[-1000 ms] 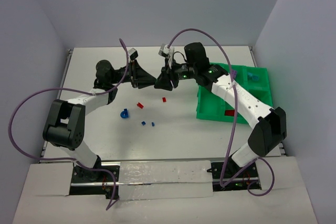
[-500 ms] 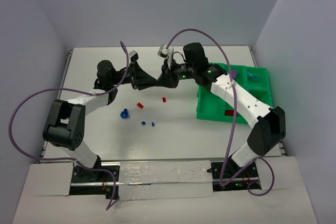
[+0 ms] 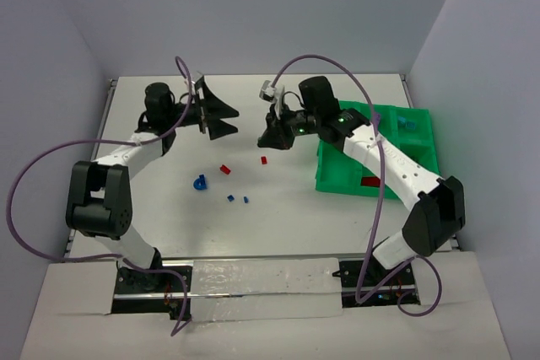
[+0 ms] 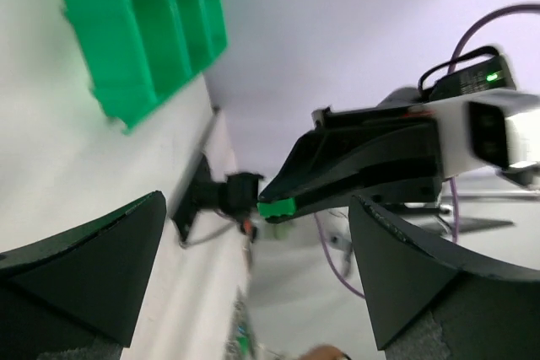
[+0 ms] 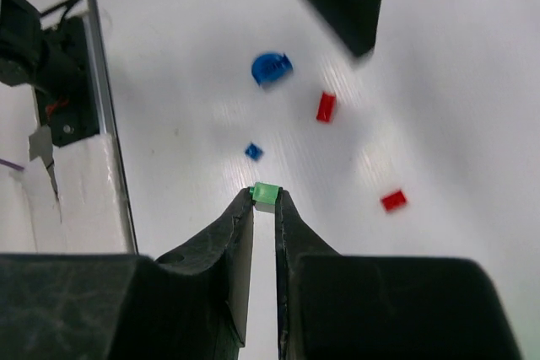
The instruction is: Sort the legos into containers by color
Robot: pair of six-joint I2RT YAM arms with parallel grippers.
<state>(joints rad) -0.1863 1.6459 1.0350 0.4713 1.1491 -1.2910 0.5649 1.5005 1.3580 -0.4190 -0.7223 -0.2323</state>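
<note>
1. Top external view: the white bench fills the floor of the scene, with both arms reaching in from its near edge.
2. The left arm stretches toward the far left, and the right arm crosses above the tray toward the middle.
3. The bright green tray lies on the right side of the bench. Raised walls split it into rectangular compartments.
4. The left jaws are spread wide and released, holding nothing. They are turned to face the right jaws, with a clear gap between the two.
5. The right jaws are clenched on a tiny green brick, pinched at the very tips and held above the bench to the left of the tray.
6. A blue ring-shaped piece lies on the bench left of centre.
7. One red brick lies just beside the blue ring-shaped piece, and a second red brick lies nearer the right jaws.
8. Two small blue bricks sit close together, nearer the arm bases.
9. Inside the tray, a red piece lies in a near compartment and blue pieces lie in a far right one.
</note>
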